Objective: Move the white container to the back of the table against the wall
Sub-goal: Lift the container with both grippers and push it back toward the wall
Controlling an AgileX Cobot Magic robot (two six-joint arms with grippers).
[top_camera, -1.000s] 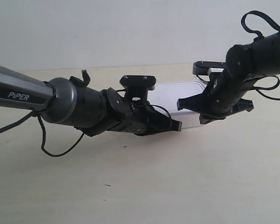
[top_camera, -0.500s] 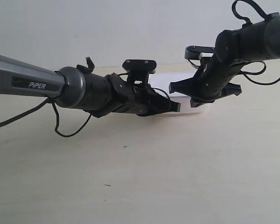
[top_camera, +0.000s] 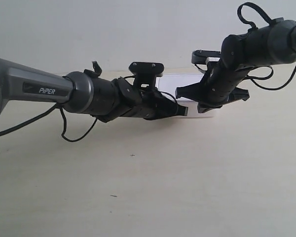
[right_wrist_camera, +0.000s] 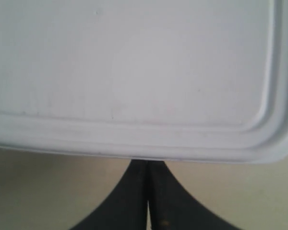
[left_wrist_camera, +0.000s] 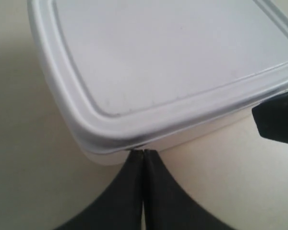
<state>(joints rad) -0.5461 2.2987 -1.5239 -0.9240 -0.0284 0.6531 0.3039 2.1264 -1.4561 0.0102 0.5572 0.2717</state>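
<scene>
The white container lies far back on the table, close to the wall, mostly hidden behind both black arms. In the left wrist view its rimmed lid takes up much of the upper picture. My left gripper is shut, with its tips touching the container's side just under the lid rim near a rounded corner. In the right wrist view the lid also takes up the upper part of the picture. My right gripper is shut, its tips against the same long side beneath the rim. Nothing is held between either pair of fingers.
The arm at the exterior view's left reaches across the table's middle; the arm at the exterior view's right comes in higher with looping cables. A black part of the other gripper shows in the left wrist view. Tiny dark specks mark the table.
Both arms have moved toward the wall with their shut tips against the container. The container has slid back with them and now sits higher in the exterior view.
</scene>
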